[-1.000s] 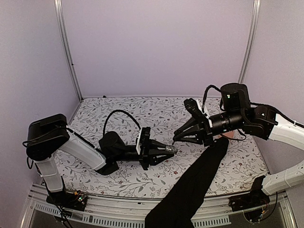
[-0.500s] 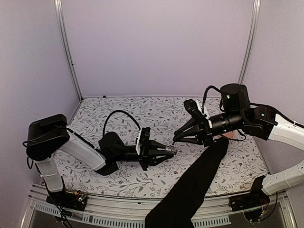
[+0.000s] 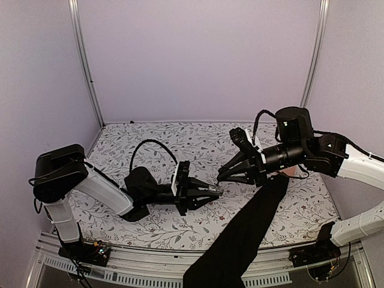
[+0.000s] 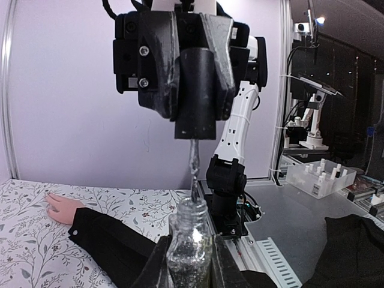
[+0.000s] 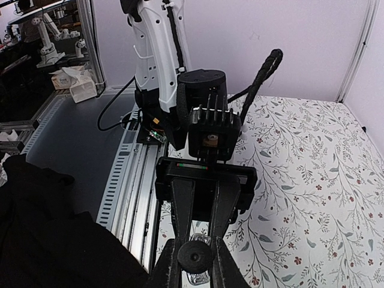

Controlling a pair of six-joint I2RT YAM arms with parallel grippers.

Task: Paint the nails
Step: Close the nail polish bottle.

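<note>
Clamping a small clear bottle [image 4: 189, 243] of silvery glitter polish, the left jaws are clenched on its sides, their two fingers [image 4: 157, 264] rising on either side of the glass in the left wrist view. The bottle is held roughly on its side with its mouth uncovered. Facing it, the right jaws are clenched on a black cap [image 4: 197, 90], pointing towards the bottle, and a thin brush stem [image 4: 193, 165] extends from the cap and reaches the bottle's neck. From the right wrist camera the same cap [image 5: 194, 255] shows as a round black knob pinched between the right fingers [image 5: 178, 228], with the glass of the bottle [image 5: 197, 279] just beyond it. In the overhead view the two arms meet over the middle of the floral-patterned desk [image 3: 156, 144], the left arm [image 3: 108, 192] lying low along the near-left part and the right arm [image 3: 300, 150] reaching in from the right edge. The human hand [image 4: 60, 207] lies flat on the desk towards its right edge, under the right arm, well apart from the bottle; its black sleeve [image 3: 252, 228] runs back over the near edge. The nails [image 4: 49, 197] are on that hand, at the fingertips, but too small to make out.
</note>
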